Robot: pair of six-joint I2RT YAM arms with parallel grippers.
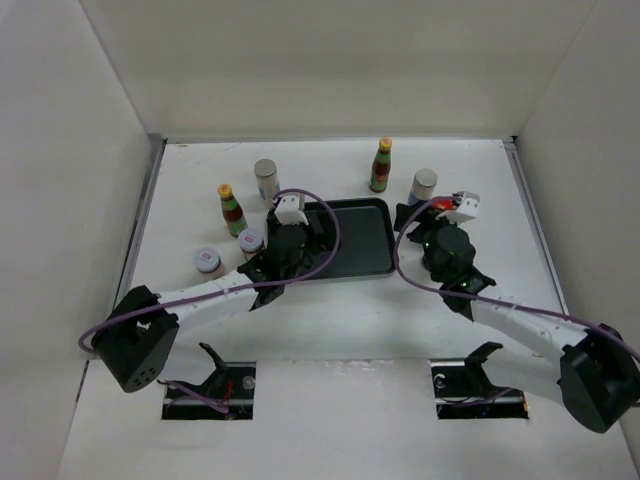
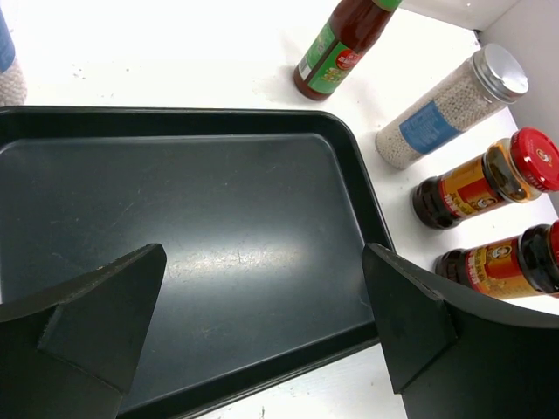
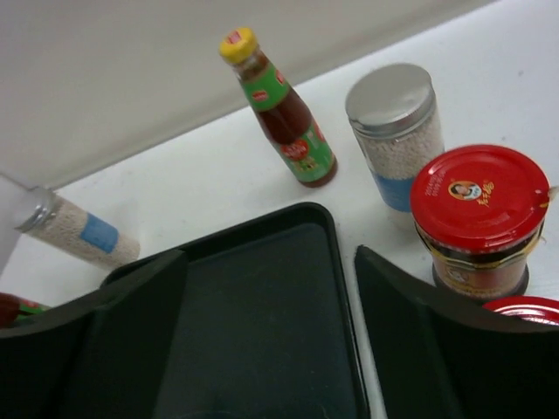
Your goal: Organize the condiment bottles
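The black tray [image 1: 350,240] lies mid-table. My left gripper [image 1: 312,232] hovers open and empty over its left part, its jaws wide above the tray floor [image 2: 218,236]. My right gripper [image 1: 412,218] is open and empty at the tray's right edge [image 3: 345,288]. To the right stand a yellow-capped sauce bottle [image 1: 381,165], a grey-capped shaker [image 1: 424,186] and two red-lidded jars [image 2: 485,179] [image 2: 502,262]; the nearer jar [image 3: 479,218] stands just beyond my right finger. To the left stand a second sauce bottle [image 1: 231,210], a shaker [image 1: 266,180] and two pink-lidded jars [image 1: 208,262] [image 1: 250,241].
White walls close in the table on the left, back and right. Purple cables loop over both arms. The red jars are mostly hidden under my right wrist in the top view.
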